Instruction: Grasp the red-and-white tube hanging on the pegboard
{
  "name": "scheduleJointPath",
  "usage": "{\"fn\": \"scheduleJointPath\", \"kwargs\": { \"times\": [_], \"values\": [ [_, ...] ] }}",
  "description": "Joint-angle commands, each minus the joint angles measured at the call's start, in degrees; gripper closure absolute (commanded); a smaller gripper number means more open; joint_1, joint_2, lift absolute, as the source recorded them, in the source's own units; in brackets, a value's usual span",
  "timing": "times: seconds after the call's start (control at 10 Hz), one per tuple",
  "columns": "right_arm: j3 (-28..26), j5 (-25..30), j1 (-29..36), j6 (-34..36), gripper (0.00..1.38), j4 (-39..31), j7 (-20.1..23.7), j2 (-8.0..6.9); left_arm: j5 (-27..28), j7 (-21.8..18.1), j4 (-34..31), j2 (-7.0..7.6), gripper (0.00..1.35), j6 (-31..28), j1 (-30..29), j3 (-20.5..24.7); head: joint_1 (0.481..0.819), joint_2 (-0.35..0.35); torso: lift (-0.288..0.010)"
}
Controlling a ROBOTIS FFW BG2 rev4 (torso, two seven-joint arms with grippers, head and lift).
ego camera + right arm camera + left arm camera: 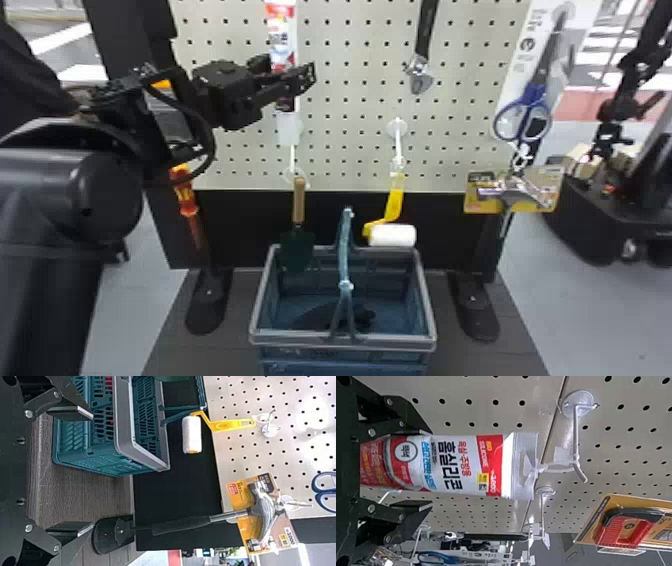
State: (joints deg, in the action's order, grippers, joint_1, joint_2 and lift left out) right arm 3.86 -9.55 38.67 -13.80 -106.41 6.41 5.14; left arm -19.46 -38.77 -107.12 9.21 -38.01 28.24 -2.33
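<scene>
Hanging target: the red-and-white tube [447, 465] hangs by its white top end from a clip on a white hook [573, 461] of the pegboard [360, 100]; its lower end sits inside my left claw [431, 469].
Left claw: raised against the pegboard, jaws apart and straddling the tube, not clamped. One finger [403, 411] lies right along the tube, and pegboard shows in the gap before the other.
Below the left claw: a trowel [297, 245] hangs with its blade at the rim of a blue basket [345, 345] standing on the bench [500, 355].
Off to its right: a wrench [420, 50], a yellow-handled paint roller [392, 235], then blue scissors [522, 117] and a carded hammer [515, 190].
Low on its left: an orange-red screwdriver [187, 205].
Right claw: I see my right claw [92, 471] with jaws apart and nothing between them, the basket beside it and the roller and hammer well beyond.
</scene>
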Motion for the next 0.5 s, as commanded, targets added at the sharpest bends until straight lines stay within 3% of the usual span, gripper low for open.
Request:
{"fn": "scheduleJointPath", "kwargs": {
  "times": [0.0, 0.1, 0.4],
  "values": [
    [0.01, 0.06, 0.00, 0.00, 0.31, -0.12, 0.00, 0.05, 0.74, 0.01, 0.03, 0.10, 1.15, 0.75, 0.02, 0.14, 0.549, 0.000, -0.100],
    [0.01, -0.12, 0.00, 0.00, 0.31, -0.12, 0.00, 0.13, 1.89, -0.16, 0.03, 0.19, 1.22, 1.89, 0.02, 0.14, 0.549, 0.000, -0.100],
    [0.01, -0.12, -0.12, 0.00, 0.34, 0.02, 0.00, 0.22, 2.41, -0.69, 0.03, 0.28, 1.22, 2.59, 0.02, -0.30, 0.549, 0.000, -0.100]
  ]
}}
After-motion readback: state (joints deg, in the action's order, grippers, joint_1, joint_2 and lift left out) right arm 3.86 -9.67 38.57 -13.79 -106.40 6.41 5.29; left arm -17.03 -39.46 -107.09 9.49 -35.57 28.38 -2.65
